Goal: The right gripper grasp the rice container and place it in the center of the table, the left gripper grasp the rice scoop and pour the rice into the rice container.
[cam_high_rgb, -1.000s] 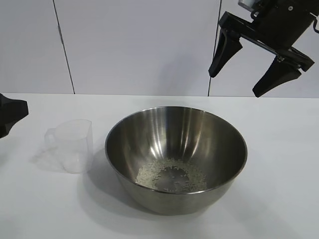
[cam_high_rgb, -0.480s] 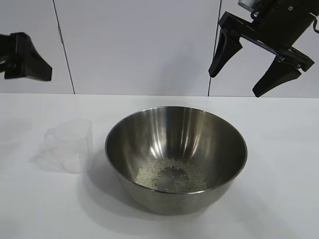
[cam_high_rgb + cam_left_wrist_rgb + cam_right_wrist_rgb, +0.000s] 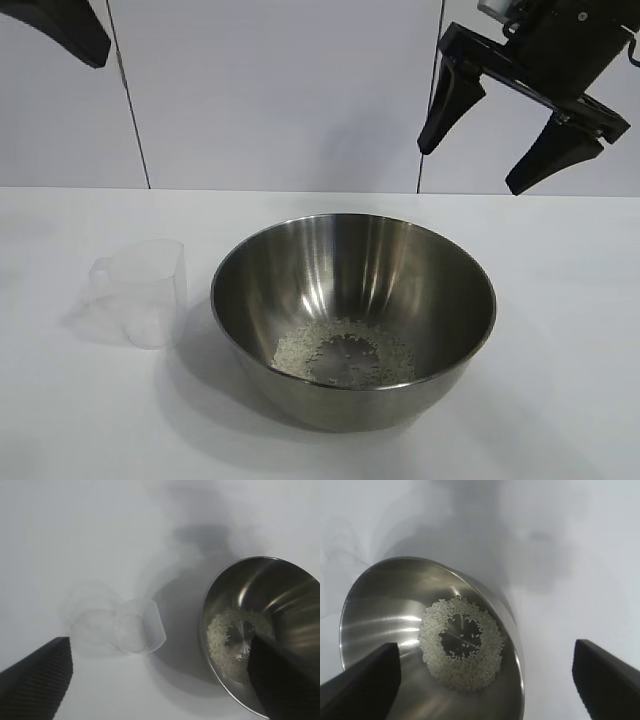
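Your right gripper (image 3: 484, 148) hangs with its jaws spread and empty, high above the far right edge of the table (image 3: 560, 300). Your left gripper (image 3: 160, 680), jaws also spread and empty, sits high over the far left corner. The bowl (image 3: 352, 320) stands mid-table with rice (image 3: 345, 352) ringing its bottom. The plastic cup (image 3: 140, 292) stands upright just beside the bowl, toward the left edge.

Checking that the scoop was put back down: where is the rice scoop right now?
In the exterior view the rice scoop stands upright on the table at the left, just beside the rice container, with neither gripper on it.
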### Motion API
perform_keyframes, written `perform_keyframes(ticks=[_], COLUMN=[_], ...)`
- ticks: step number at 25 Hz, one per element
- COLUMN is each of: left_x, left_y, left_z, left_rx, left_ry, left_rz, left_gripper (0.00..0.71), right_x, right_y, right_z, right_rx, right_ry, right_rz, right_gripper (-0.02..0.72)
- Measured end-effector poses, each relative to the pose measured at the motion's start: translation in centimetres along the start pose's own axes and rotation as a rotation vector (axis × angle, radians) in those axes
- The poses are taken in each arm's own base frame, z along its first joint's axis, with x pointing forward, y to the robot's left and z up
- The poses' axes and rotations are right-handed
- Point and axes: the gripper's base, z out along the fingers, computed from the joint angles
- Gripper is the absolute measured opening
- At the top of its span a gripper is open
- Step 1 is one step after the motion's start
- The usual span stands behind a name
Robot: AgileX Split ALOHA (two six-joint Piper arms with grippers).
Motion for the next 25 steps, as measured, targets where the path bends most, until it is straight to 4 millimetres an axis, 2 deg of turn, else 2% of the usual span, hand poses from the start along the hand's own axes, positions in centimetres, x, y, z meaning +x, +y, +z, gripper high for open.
perform_keyframes(ticks=[8,13,16,21,25], left_x=[-1.6,-2.9,-2.9,-2.5,-2.8], left_y=[-1.3,-1.4,-1.2,-0.9,-0.9], left_z=[4.3,7.0,8.5,10.1,10.1], left_rx=[0.169,0.192,0.190,0.187,0.182], left_ry=[0.166,0.236,0.270,0.312,0.286], left_rz=[-0.009,-0.022,-0.032,-0.044,-0.046], left_gripper=[0.686,0.686,0.686,0.686,0.686], right_x=[0.0,0.1,0.0,0.0,0.0], right_y=[0.2,0.6,0.8,0.9,0.9], right_z=[0.0,0.0,0.0,0.0,0.0], right_rx=[-0.020,-0.069,-0.091,-0.100,-0.100], right_ry=[0.005,0.008,0.004,0.002,0.002], right_rz=[0.012,0.020,0.025,0.021,0.020], right_gripper=[0.641,0.643,0.643,0.643,0.643])
